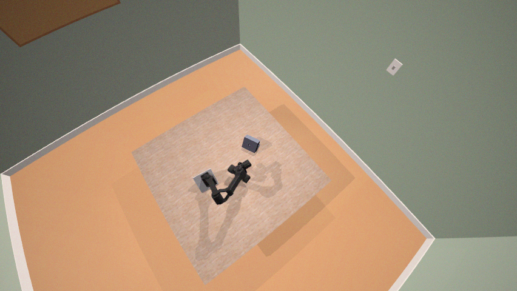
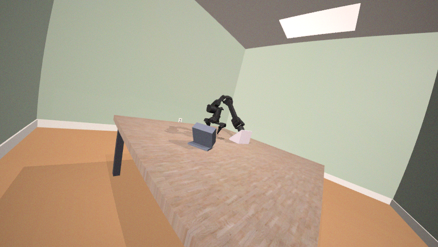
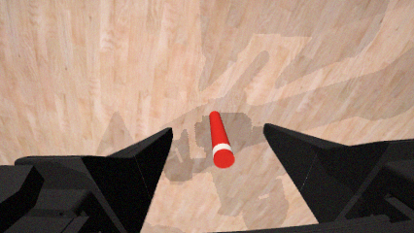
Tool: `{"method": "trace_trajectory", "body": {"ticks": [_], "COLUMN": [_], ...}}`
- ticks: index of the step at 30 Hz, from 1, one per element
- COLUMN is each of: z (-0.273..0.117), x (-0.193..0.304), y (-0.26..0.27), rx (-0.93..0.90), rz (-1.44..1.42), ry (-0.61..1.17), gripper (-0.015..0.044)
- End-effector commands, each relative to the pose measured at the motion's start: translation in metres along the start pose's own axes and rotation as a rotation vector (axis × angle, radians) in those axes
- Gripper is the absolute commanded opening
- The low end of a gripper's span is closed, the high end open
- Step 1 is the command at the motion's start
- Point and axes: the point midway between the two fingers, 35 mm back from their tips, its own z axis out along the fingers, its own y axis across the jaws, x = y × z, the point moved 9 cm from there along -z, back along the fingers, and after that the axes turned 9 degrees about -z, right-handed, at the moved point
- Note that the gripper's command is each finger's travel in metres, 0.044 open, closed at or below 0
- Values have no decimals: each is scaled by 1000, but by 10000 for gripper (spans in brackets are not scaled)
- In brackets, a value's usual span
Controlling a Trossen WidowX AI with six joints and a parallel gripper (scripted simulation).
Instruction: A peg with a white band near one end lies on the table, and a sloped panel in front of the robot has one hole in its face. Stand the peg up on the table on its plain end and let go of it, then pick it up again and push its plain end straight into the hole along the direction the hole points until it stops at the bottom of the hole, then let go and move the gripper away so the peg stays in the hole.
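Note:
The red peg (image 3: 218,131) stands upright on the table in the wrist view, with its white band (image 3: 222,148) near the upper end, closer to the camera. My gripper (image 3: 218,129) (image 1: 239,166) is open, with one finger on each side of the peg and a gap to both. It points down over the table, and nothing is held. In the exterior view one finger is partly hidden behind the panel. The dark blue-grey sloped panel (image 1: 253,145) (image 2: 203,136) stands beyond the gripper; its hole (image 1: 249,145) shows in the top view and is empty. The peg cannot be made out in the top and exterior views.
The arm's base stands on a pale wedge-shaped block (image 1: 198,183) (image 2: 244,138) on the wooden table (image 1: 202,234) (image 2: 244,183). The panel has a low ledge (image 2: 199,146) at its foot. Shadows of the arm fall across the table.

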Motion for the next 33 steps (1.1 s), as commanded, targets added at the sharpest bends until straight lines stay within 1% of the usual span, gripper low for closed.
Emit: {"method": "trace_trajectory", "body": {"ticks": [1,16,23,27,33], "z": [4,1,1,-5,-28], "x": [1,0,0,-1,-3], "y": [1,0,0,0,0], "rx": [2,0,0,-2,-6], "rz": [-8,0,0,-1,-4], "ry": [8,0,0,0,-1], "gripper": [440,46,0,0,0]}}
